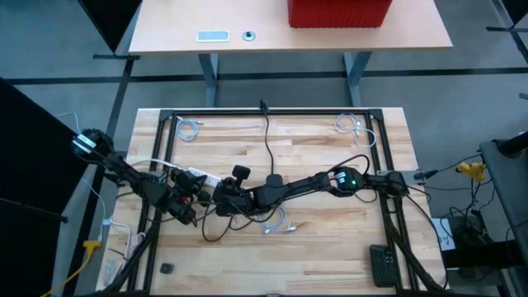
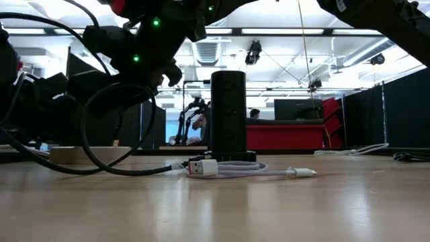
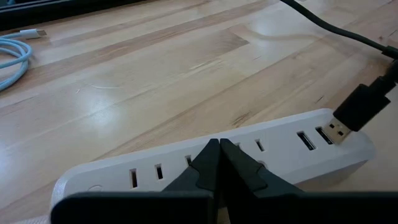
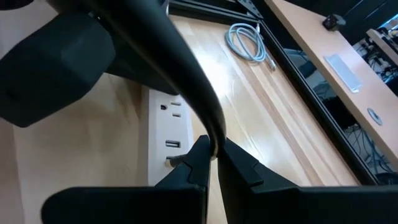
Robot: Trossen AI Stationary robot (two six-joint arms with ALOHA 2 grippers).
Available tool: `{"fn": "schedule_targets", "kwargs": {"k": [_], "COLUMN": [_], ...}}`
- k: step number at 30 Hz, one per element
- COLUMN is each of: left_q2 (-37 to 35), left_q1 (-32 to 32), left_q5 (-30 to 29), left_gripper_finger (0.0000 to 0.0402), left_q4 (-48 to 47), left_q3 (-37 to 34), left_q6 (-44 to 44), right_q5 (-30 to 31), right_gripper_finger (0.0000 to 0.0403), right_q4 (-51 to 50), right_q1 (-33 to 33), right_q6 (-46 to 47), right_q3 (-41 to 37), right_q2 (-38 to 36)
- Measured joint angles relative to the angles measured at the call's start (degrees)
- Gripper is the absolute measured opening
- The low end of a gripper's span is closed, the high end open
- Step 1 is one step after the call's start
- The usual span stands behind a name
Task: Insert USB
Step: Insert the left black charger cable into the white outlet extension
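Plug (image 3: pixel 364 107) first: on my left wrist feed the black USB plug hangs just beyond my left hand (image 3: pixel 219 163), its metal tip right at the USB slots of the white power strip (image 3: pixel 205 171), touching or almost touching; I cannot tell if it has entered. My left hand is closed tight, fingertips pressed down onto the strip's top face, holding nothing between them.

My right hand (image 4: pixel 211 163) is pinched narrow on the black cable (image 4: pixel 180 68) that runs up and away from it; the strip lies directly under that hand, with an outlet and a USB slot showing just past the fingertips.

From overhead, both hands meet left of the worktop's (image 1: pixel 330 247) centre, but the arms and looping cable cover the plug and most of the strip, so the contact cannot be read there. The table-level feed shows only part of the strip, at the left behind the looping black cable; it also gives me a white USB cable (image 2: pixel 248 169) lying loose on the wood before a black cylinder (image 2: pixel 228 114). A pale blue coiled cable (image 4: pixel 247 41) shows far beyond my right hand.
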Motion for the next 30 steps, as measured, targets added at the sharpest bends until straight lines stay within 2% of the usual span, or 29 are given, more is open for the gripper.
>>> {"fn": "schedule_targets", "kwargs": {"k": [21, 30], "left_q2": [0.0, 0.0], "left_q1": [0.0, 0.0], "left_q5": [0.1, 0.1], "left_gripper_finger": [0.0, 0.0], "left_q4": [0.3, 0.3], "left_q3": [0.0, 0.0], "left_q6": [0.0, 0.0], "right_q5": [0.5, -3.8], "right_gripper_finger": [0.0005, 0.0005], "right_q4": [-1.0, -0.6], "right_q1": [-0.6, -1.0], "right_q6": [-0.7, -0.3], "right_q3": [0.0, 0.0], "right_q2": [0.2, 0.2]}}
